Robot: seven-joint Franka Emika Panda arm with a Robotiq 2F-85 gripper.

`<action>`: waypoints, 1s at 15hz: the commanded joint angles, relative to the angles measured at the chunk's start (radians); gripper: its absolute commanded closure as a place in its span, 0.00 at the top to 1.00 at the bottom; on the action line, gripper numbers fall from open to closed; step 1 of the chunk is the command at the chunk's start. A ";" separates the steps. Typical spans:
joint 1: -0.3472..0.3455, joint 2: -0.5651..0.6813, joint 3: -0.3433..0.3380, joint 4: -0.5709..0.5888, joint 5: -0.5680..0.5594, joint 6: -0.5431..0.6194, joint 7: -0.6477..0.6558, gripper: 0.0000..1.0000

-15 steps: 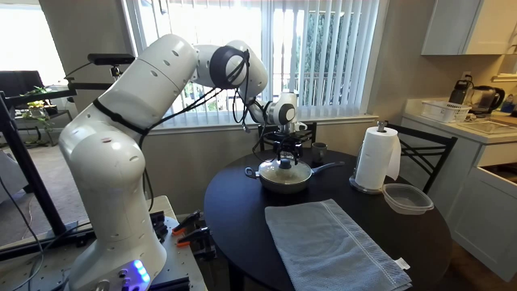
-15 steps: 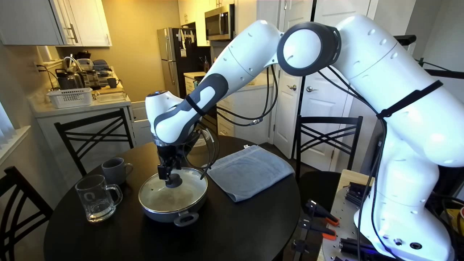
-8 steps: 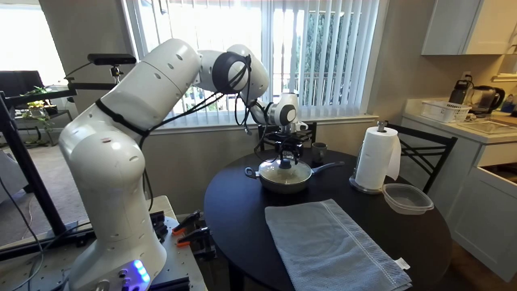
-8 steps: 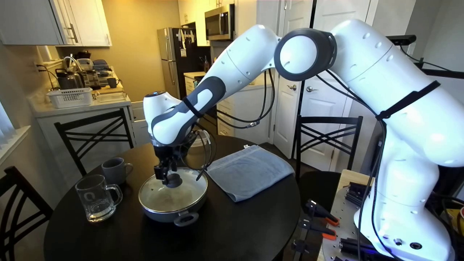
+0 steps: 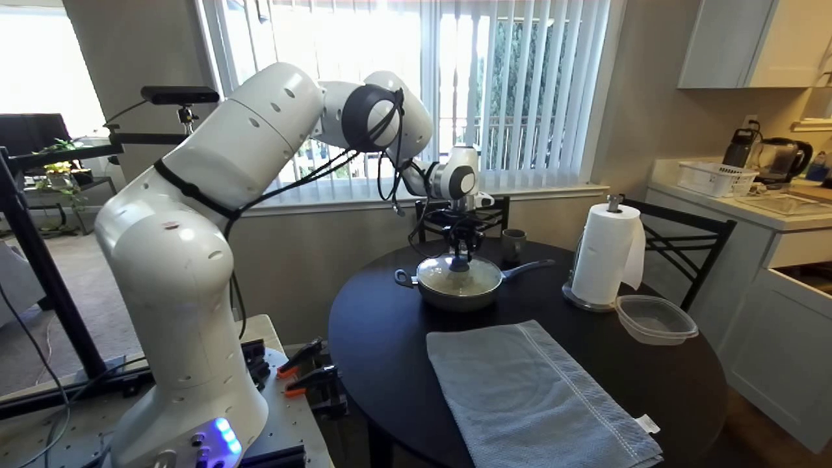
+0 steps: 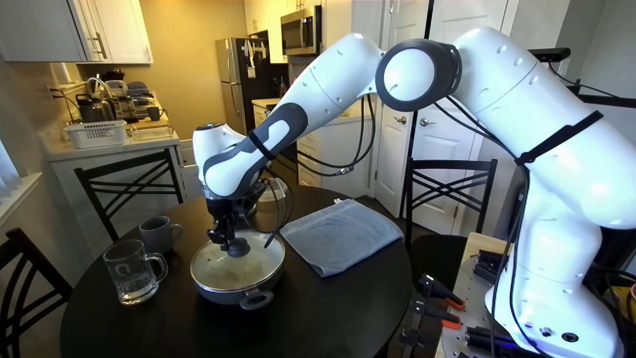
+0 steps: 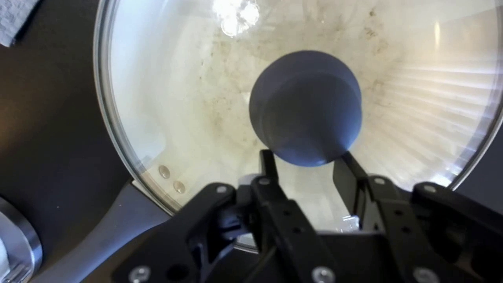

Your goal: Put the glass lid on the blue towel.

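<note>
In an exterior view: glass mug left, glass lid sat on pan, blue towel right. Wrist view best resolved the gripper: part-closed at the knob, couldn't tell if gripping. Dark table, fridge behind.

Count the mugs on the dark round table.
2. In an exterior view, a clear glass mug stands left of the round grey pan, an opaque grey mug just behind the glass one. Others could be hidden.

Blown-out window, glare on glass lid
</note>
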 commanded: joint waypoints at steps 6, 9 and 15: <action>-0.032 -0.033 0.027 -0.010 0.046 -0.110 -0.045 0.98; -0.040 -0.040 0.030 -0.005 0.051 -0.133 -0.045 1.00; -0.061 -0.035 0.036 0.009 0.083 -0.167 -0.052 1.00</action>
